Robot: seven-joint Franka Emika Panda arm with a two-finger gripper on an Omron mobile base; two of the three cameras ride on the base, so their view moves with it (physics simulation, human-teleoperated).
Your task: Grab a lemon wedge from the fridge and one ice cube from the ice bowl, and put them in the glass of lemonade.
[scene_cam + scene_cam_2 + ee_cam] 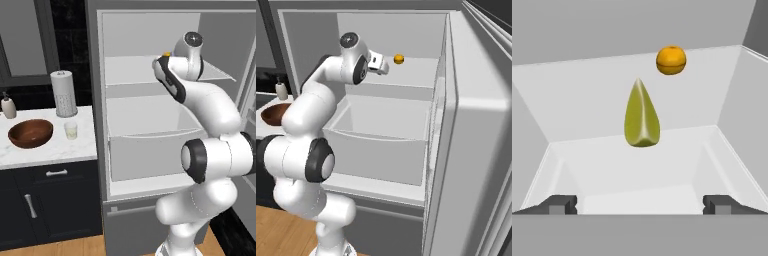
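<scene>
The fridge (95,100) stands open, and my arm reaches onto its upper white shelf (130,70). In the hand view the yellow-green lemon wedge (642,117) lies on that shelf straight ahead, a short way beyond my fingertips (559,204). My gripper (640,205) is open with nothing between its fingers, and it also appears in the right base view (382,66). The reddish-brown ice bowl (31,133) and the glass of lemonade (71,130) sit on the marble counter to the fridge's left. The ice cube is too small to make out.
A small round orange fruit (671,60) sits behind the wedge, a little to its right. A white drawer (376,145) juts out below the shelf. A paper-towel roll (63,93) and a soap dispenser (7,106) stand behind the bowl. The fridge door (476,125) hangs open at right.
</scene>
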